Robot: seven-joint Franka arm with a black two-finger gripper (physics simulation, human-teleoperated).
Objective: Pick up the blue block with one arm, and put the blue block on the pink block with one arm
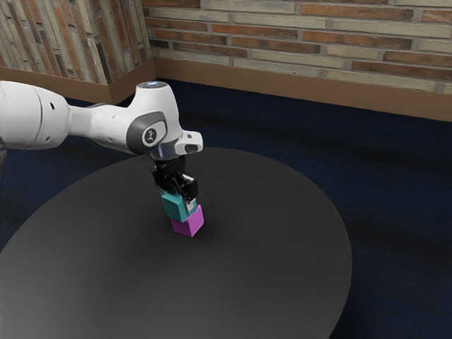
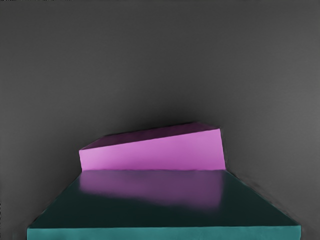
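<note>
Round matte black table (image 1: pixel 282 282) on dark blue carpet (image 1: pixel 395 176), brick wall (image 1: pixel 318 35) behind. Nothing near the blocks blocks approach. Black two-finger claw (image 1: pixel 181 189) points down, fingers narrow, clamping small teal-blue cube block (image 1: pixel 172 206) (image 2: pixel 165 210) from two sides. Teal-blue cube block sits at upper edge of magenta-pink cube block (image 1: pixel 191 223) (image 2: pixel 155 152), offset toward exterior view's left. Contact between them: cannot tell.

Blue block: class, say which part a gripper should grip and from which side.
Grip two opposite side faces, coming from above: the blue block has flat parallel sides and its underside faces the pink block. The gripper holds it so.
</note>
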